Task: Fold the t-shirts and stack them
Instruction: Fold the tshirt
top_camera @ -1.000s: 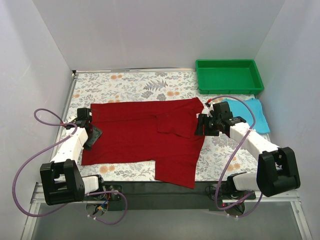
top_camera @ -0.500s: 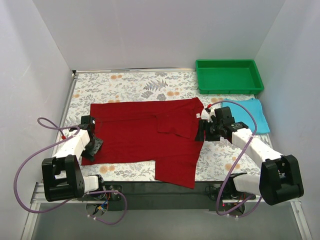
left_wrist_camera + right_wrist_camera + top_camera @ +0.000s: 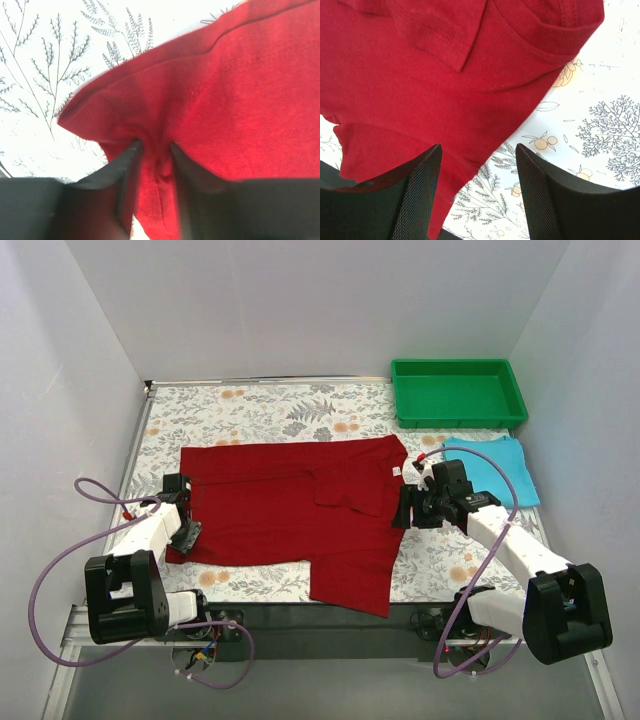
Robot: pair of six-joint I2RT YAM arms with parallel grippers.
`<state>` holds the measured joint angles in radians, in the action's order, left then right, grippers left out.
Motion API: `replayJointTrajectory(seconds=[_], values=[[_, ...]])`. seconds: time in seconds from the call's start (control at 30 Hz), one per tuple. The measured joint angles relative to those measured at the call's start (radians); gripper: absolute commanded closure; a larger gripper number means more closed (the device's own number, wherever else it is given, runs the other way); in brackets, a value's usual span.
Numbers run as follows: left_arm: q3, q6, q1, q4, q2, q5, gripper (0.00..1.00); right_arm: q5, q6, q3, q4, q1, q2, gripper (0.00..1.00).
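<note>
Green tray (image 3: pixel 458 364) at far right of bench (image 3: pixel 260 410); folded blue t-shirt (image 3: pixel 505 465) lies just outside it, on the near side. Red t-shirt (image 3: pixel 280 505) spread mid-bench. Left gripper (image 3: pixel 154 150) pinches its near-left corner. Right gripper (image 3: pixel 477 155) hangs wide over its right edge.

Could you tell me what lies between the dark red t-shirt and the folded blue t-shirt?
In the top view, the open right gripper and its wrist hang there over the floral tablecloth, reaching the dark red t-shirt's edge and overlapping the blue t-shirt.

Bright, even light from above, shadows soft; the left wrist view blew out white, its fingers (image 3: pixel 120 200) blurred and dark.
</note>
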<state>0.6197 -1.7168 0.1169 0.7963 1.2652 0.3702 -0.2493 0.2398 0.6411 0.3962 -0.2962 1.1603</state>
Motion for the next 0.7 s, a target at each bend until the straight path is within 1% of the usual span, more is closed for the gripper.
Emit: replayJointTrajectory(seconds=[0.1,0.17,0.3,0.33,0.4,0.53,0.7], values=[[0.000,0.013,0.000,-0.008,0.002,0.000,0.84,0.003,0.002,-0.005,0.017,0.000,-0.010,0.46],[0.000,0.022,0.000,-0.009,0.002,-0.001,0.88,0.008,0.004,-0.013,0.027,0.000,-0.023,0.48],[0.000,0.044,0.000,-0.016,0.001,-0.012,0.90,0.014,0.010,-0.035,0.074,0.000,-0.047,0.53],[0.000,0.049,0.001,-0.017,0.001,-0.015,0.90,0.015,0.011,-0.045,0.084,-0.001,-0.051,0.57],[-0.001,0.061,0.003,-0.022,-0.001,-0.022,0.90,0.022,0.018,-0.063,0.114,-0.014,-0.056,0.59],[-0.015,0.079,0.006,-0.047,-0.023,-0.045,0.91,0.021,0.055,-0.070,0.166,-0.074,-0.056,0.60],[-0.032,0.091,0.006,-0.078,-0.048,-0.073,0.92,-0.002,0.127,-0.110,0.163,-0.142,-0.056,0.60]])
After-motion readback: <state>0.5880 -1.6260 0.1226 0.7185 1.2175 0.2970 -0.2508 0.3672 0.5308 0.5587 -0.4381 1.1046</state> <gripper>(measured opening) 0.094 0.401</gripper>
